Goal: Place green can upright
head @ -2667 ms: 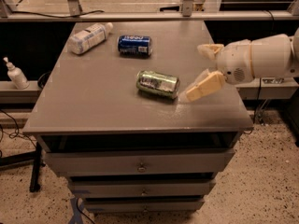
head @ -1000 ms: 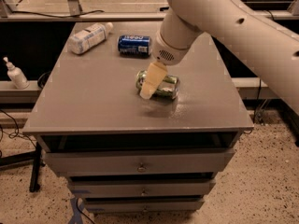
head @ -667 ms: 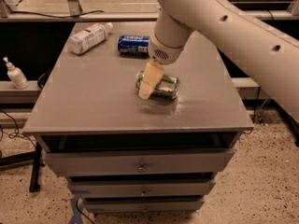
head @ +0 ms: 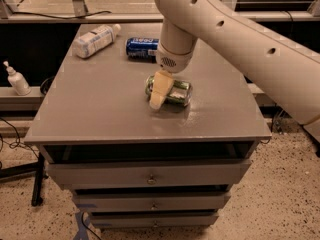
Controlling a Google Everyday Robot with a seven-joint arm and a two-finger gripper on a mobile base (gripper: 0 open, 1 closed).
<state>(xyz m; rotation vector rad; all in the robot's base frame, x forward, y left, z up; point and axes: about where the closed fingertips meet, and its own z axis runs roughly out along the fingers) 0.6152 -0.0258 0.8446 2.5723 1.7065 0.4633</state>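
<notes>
The green can [head: 179,92] lies on its side near the middle of the grey cabinet top [head: 100,104], its long axis running left to right. My gripper [head: 161,91] hangs from the big white arm and comes straight down onto the can's left half, covering part of it. The can rests on the surface.
A dark-blue can [head: 142,47] lies on its side just behind the gripper. A white-labelled plastic bottle [head: 95,40] lies at the back left. The cabinet has drawers below. A white dispenser bottle [head: 15,79] stands on a ledge at far left.
The gripper came from the right of the can to directly over it, and in the last second sank slightly lower onto it. The can has not moved.
</notes>
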